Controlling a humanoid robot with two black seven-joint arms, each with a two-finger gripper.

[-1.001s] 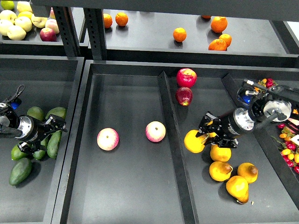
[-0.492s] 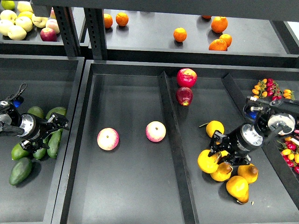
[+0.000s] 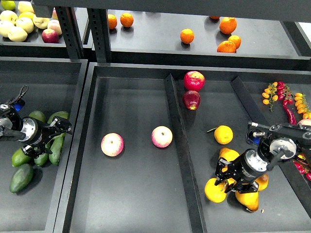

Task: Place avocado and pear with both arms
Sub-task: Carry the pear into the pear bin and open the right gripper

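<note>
My right gripper (image 3: 224,178) sits low in the right bin, among the yellow pears. The pear (image 3: 215,190) lies at its fingertips, on the side toward the bin's left wall and toward me. The fingers appear to straddle its top, but they are seen dark and end-on, so I cannot tell whether they grip it or stand apart from it. Other pears crowd beneath the wrist, touching or nearly so.

My left gripper (image 3: 54,133) hangs over the avocado pile in the left bin. Its forked fingers look spread, one above the other, with nothing between them. The avocado (image 3: 56,150) lies just below the fingertips, its long axis running roughly toward and away from me. Each arm is plainly the nearer one for its own fruit.
</note>
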